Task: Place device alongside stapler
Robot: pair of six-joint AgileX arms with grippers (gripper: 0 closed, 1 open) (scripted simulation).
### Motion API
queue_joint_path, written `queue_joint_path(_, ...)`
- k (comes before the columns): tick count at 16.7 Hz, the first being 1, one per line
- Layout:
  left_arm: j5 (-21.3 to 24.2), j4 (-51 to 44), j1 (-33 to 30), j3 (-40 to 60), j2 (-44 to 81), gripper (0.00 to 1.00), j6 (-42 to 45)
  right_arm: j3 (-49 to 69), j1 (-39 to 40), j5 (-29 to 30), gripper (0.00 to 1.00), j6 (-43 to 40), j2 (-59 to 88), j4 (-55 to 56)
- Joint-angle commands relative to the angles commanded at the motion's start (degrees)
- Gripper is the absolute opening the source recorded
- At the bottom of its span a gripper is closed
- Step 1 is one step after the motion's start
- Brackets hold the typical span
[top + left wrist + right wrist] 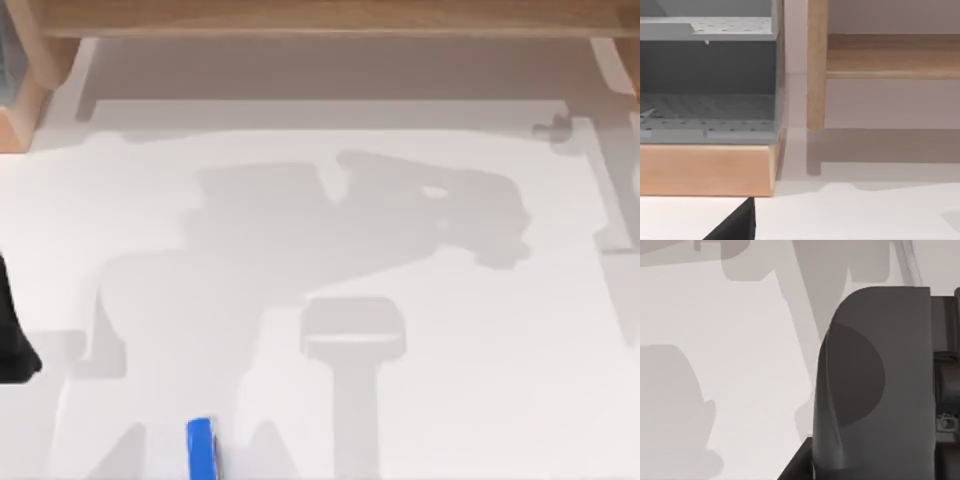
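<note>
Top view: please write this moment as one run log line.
blue object: table near edge, left of centre | dark grey object: close to right wrist camera

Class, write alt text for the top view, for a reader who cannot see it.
A white table crossed by grey arm shadows, with a small blue object at its near edge, left of centre. A wooden shelf runs along the far side.

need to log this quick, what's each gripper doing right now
Left gripper: cannot be told; a dark part of the left arm sits at the table's left edge.
Right gripper: cannot be told.
</note>
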Motion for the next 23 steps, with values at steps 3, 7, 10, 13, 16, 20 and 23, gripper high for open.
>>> queue_joint_path(3, 0.00, 0.00, 0.00, 0.00, 0.00, 1.00, 0.00, -7.63, 12.86, 1.87, 0.00, 12.11, -2.62, 2.77)
queue_joint_path(7, 0.00, 0.00, 0.00, 0.00, 0.00, 1.00, 0.00, -17.81, 31.28, 3.40, 0.00, 26.94, -3.60, 8.27)
queue_joint_path(10, 0.00, 0.00, 0.00, 0.00, 0.00, 1.00, 0.00, -25.06, 44.29, 3.59, 0.00, 36.16, -3.70, 12.40)
queue_joint_path(13, 0.00, 0.00, 0.00, 0.00, 0.00, 1.00, 0.00, -31.34, 55.34, 3.19, 0.00, 43.35, -3.68, 15.87)
queue_joint_path(16, 0.00, 0.00, 0.00, 0.00, 0.00, 1.00, 0.00, -35.59, 62.85, 2.67, 0.00, 47.88, -3.81, 18.25)
queue_joint_path(20, 0.00, 0.00, 0.00, 0.00, 0.00, 1.00, 0.00, -37.45, 66.22, 2.39, 0.00, 49.71, -4.01, 19.30)
queue_joint_path(23, 0.00, 0.00, 0.00, 0.00, 0.00, 1.00, 0.00, -37.45, 66.22, 2.39, 0.00, 49.71, -4.01, 19.30)
